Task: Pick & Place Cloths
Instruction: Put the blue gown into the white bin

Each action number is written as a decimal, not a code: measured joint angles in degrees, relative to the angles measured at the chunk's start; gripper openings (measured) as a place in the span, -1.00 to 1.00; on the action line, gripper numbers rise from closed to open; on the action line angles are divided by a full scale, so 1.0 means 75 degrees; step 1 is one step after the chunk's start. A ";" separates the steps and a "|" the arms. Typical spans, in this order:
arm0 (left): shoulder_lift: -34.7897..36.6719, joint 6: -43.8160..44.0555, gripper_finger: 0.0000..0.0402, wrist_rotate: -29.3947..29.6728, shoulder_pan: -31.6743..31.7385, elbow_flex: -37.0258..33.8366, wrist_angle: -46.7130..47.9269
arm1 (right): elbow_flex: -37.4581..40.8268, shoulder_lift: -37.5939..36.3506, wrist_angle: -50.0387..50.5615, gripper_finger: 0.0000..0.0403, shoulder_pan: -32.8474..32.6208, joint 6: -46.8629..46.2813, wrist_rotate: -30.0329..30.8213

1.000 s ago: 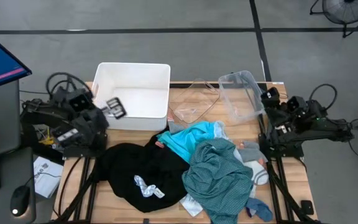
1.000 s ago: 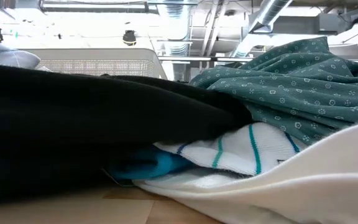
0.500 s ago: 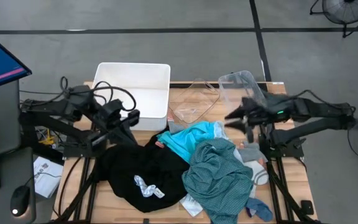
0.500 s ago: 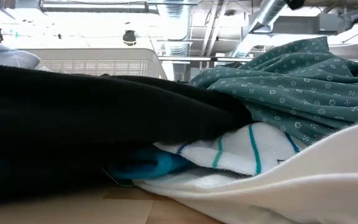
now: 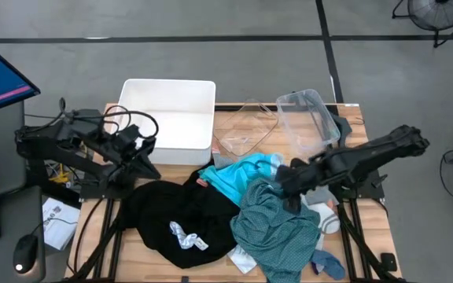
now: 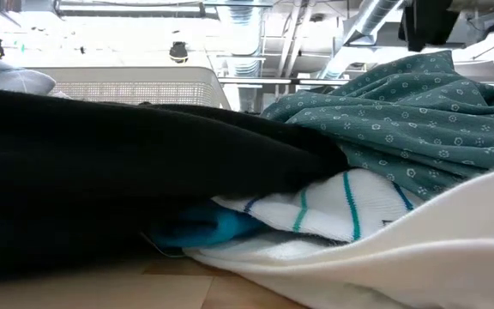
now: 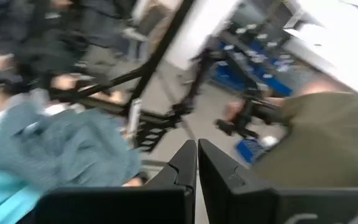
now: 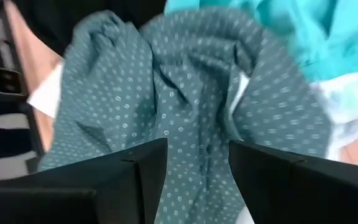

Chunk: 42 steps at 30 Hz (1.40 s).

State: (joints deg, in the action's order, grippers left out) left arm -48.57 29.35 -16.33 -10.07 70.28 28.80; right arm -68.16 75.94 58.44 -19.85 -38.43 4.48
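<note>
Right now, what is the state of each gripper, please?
Left gripper: shut, holding nothing, beside the white bin.
Right gripper: open, empty, above the teal-green dotted shirt.

right arm: moved from the table's right edge out over the pile, right gripper [image 5: 288,185] now above the teal-green shirt [image 5: 278,224], fingers apart | left arm: left gripper [image 5: 144,149] moved from the white bin [image 5: 167,93] toward the black garment [image 5: 171,216], fingers together

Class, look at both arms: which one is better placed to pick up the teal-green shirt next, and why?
Probably the right. The right gripper is open and hangs right over the teal-green shirt, which fills its wrist view. The left gripper, shut, sits by the white bin.
</note>
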 joint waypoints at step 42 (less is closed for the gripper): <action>-0.0657 -0.1678 0.13 0.1500 -0.0191 -0.0006 0.0091 | -0.1237 0.1115 -0.0297 -0.96 0.0160 0.0022 0.0875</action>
State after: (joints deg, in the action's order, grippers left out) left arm -53.50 16.77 -5.08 -11.50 70.24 29.48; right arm -77.44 84.30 56.21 -18.65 -38.26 11.05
